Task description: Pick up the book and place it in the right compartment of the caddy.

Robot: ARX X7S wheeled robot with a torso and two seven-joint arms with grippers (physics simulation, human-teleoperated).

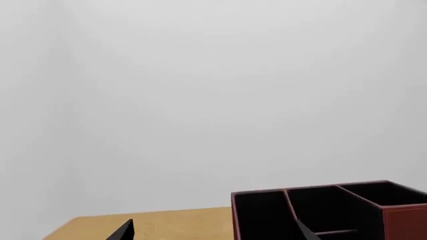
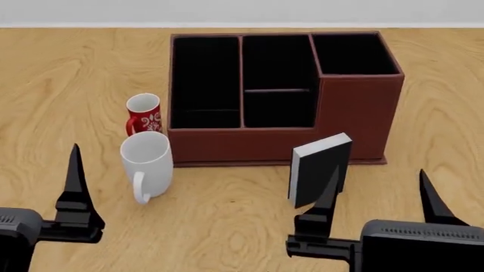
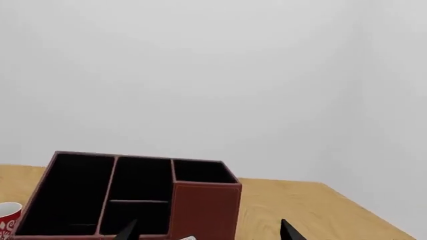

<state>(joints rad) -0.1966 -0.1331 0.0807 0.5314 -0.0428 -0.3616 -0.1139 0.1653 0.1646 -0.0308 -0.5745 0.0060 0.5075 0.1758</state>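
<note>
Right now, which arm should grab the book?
Right. The book stands upright in front of the caddy, just ahead of the right gripper, whose jaws are open but not yet around it. The left gripper sits far off, beyond the white mug.

Bright, even, shadowless simulator light throughout, sharp edge to edge, without glare or blur.

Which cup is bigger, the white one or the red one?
The white mug is bigger. It is plain white with its handle toward the camera. The red mug behind it is smaller, with a white pattern, and stands next to the caddy.
</note>
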